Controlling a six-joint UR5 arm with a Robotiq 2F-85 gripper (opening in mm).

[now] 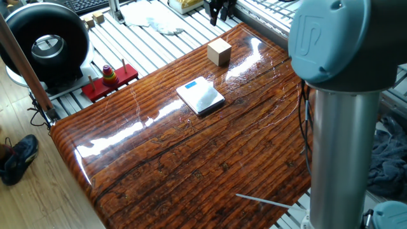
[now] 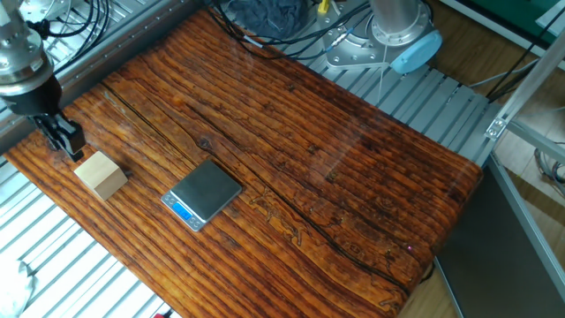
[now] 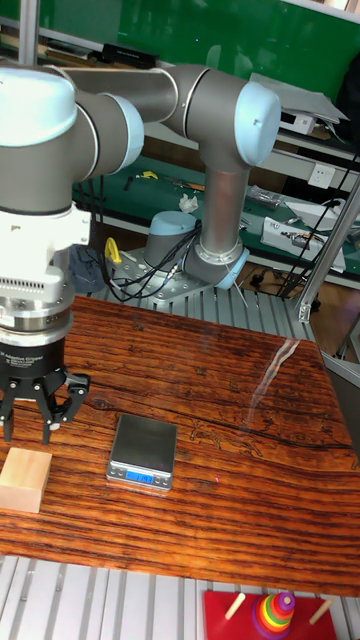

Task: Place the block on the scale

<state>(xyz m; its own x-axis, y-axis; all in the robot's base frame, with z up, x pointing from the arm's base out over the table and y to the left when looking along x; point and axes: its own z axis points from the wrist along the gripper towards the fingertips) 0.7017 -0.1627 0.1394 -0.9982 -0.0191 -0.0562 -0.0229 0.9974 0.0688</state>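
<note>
The block (image 1: 219, 52) is a light tan wooden cube resting near the far corner of the wooden table (image 1: 191, 159). The scale (image 1: 200, 95), thin, square and silvery with a blue display strip, lies flat a short way from it with nothing on it. My gripper (image 3: 28, 430) hangs open just above and behind the block (image 3: 24, 480), holding nothing. In the other fixed view the gripper (image 2: 66, 143) stands close beside the block (image 2: 101, 175), left of the scale (image 2: 203, 193). In one fixed view only the dark gripper (image 1: 218, 9) tip shows at the top edge.
A red base with coloured stacking rings (image 1: 109, 79) sits off the table's left side, next to a black round device (image 1: 48, 44). A white cloth (image 1: 152, 19) and a keyboard (image 1: 95, 5) lie beyond. The arm's grey column (image 1: 343, 127) fills the right foreground. Cables (image 2: 265, 18) bunch by the base.
</note>
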